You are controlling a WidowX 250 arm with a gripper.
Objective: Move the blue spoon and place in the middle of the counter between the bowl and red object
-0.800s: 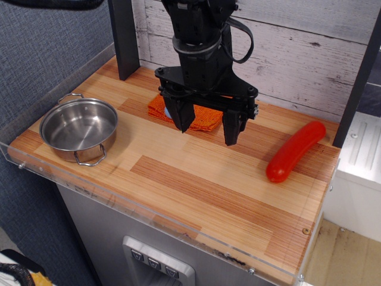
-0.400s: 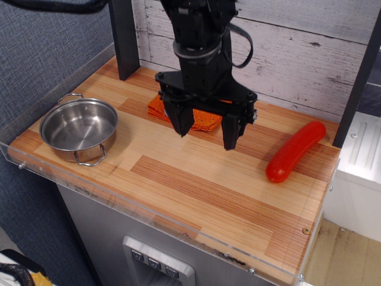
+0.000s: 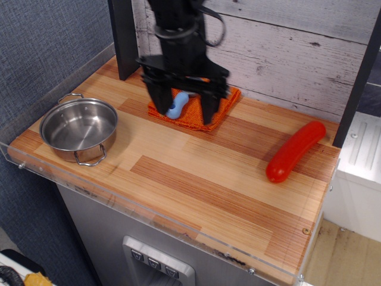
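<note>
The blue spoon (image 3: 177, 105) lies on an orange woven cloth (image 3: 221, 107) at the back of the counter (image 3: 196, 179); only its light-blue handle shows between the fingers. My gripper (image 3: 184, 112) is open, black, and straddles the spoon, with one finger (image 3: 158, 99) left of it and one finger (image 3: 209, 107) right of it. The fingers do not hold anything. The steel bowl (image 3: 79, 128) stands at the left. The red object (image 3: 295, 150) lies at the right, angled.
A dark post (image 3: 124, 36) stands at the back left and another (image 3: 356, 83) at the right. A clear acrylic rim (image 3: 137, 205) runs along the counter's front and left edges. A white plank wall is behind.
The gripper has moved left and back, from the counter's middle to over the orange cloth. The blue spoon, hidden before, now shows between the open fingers.
</note>
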